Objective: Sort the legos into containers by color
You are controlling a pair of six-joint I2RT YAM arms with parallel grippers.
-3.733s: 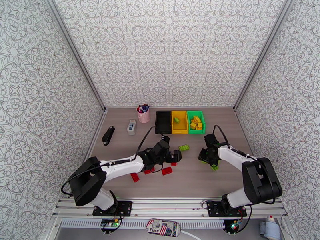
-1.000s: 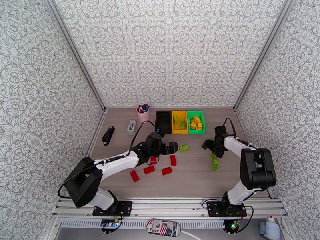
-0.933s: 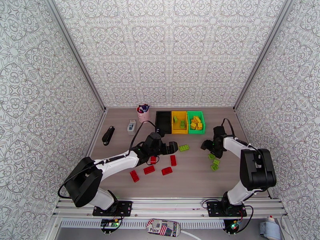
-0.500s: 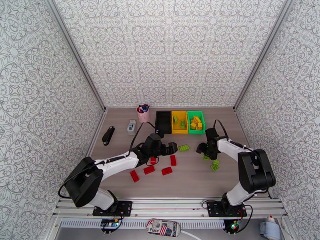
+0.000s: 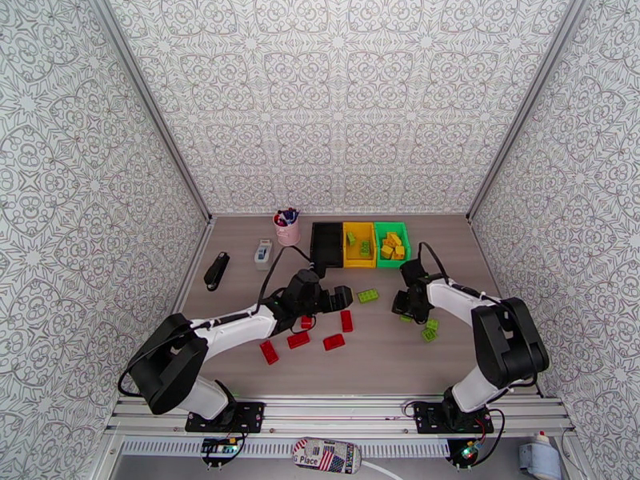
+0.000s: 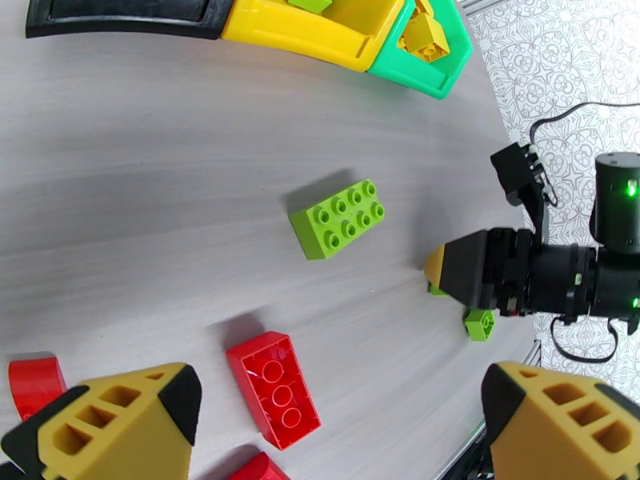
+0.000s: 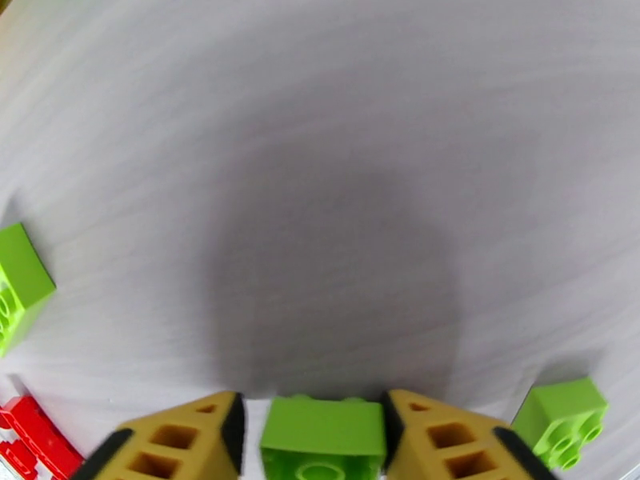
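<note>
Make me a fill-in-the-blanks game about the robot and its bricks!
1. The right gripper pinches a ___ brick.
2. The left gripper is wide ___.
3. The green bin holds ___ bricks.
4. The pens stand in a ___ cup.
Missing words: green, open, yellow, pink.

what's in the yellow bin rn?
Yellow bin holds two green bricks, seen from above. In the left wrist view the picture's top edge cuts off part of it.

Right pincer (image 7: 314, 432), earlier open, now around green lego (image 7: 322, 438).
</note>
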